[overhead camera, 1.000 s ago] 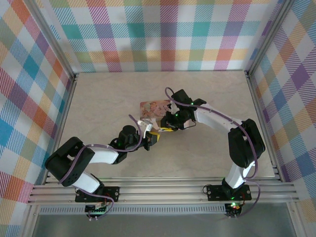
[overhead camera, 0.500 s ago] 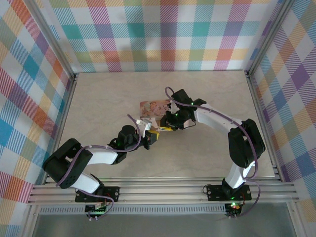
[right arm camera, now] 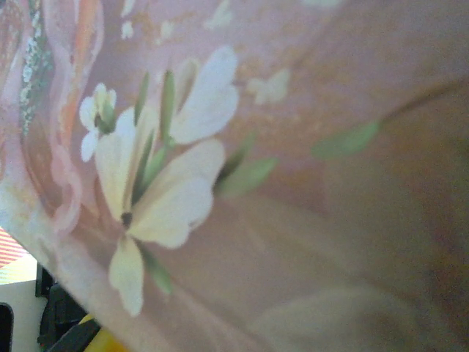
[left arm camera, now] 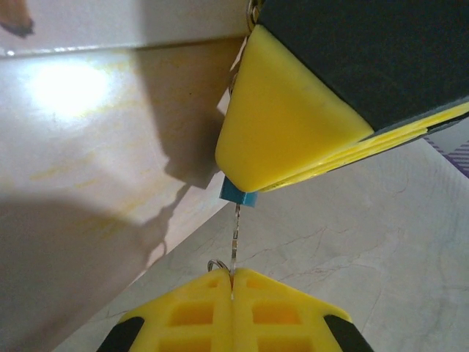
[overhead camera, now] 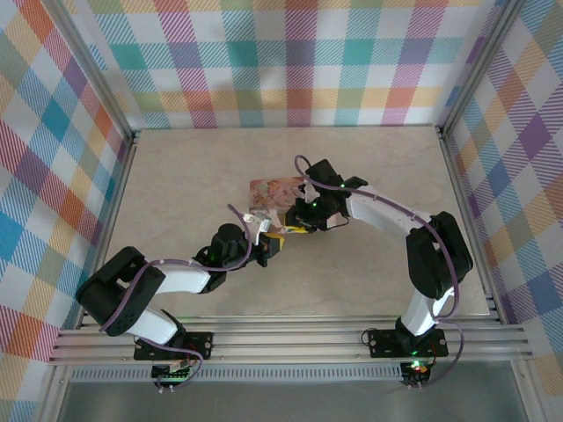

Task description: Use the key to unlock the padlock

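Observation:
The key [left arm camera: 235, 235] is a thin metal blade with a small ring at its base, pinched between the yellow fingers of my left gripper [left arm camera: 232, 282], which is shut on it. The blade's tip reaches into the bottom of the tiny teal-blue padlock [left arm camera: 237, 195]. The padlock pokes out from under the yellow fingers [left arm camera: 286, 125] of my right gripper, which closes on it; the shackle is hidden. From above, my left gripper [overhead camera: 274, 245] and right gripper [overhead camera: 296, 229] meet tip to tip at mid-table.
A pink picture-printed tin [overhead camera: 271, 191] lies just behind the two grippers. Its flower-printed face [right arm camera: 293, 183] sits very close in the right wrist view. Metal rails and plaid walls bound the pale table [overhead camera: 176, 176] on three sides.

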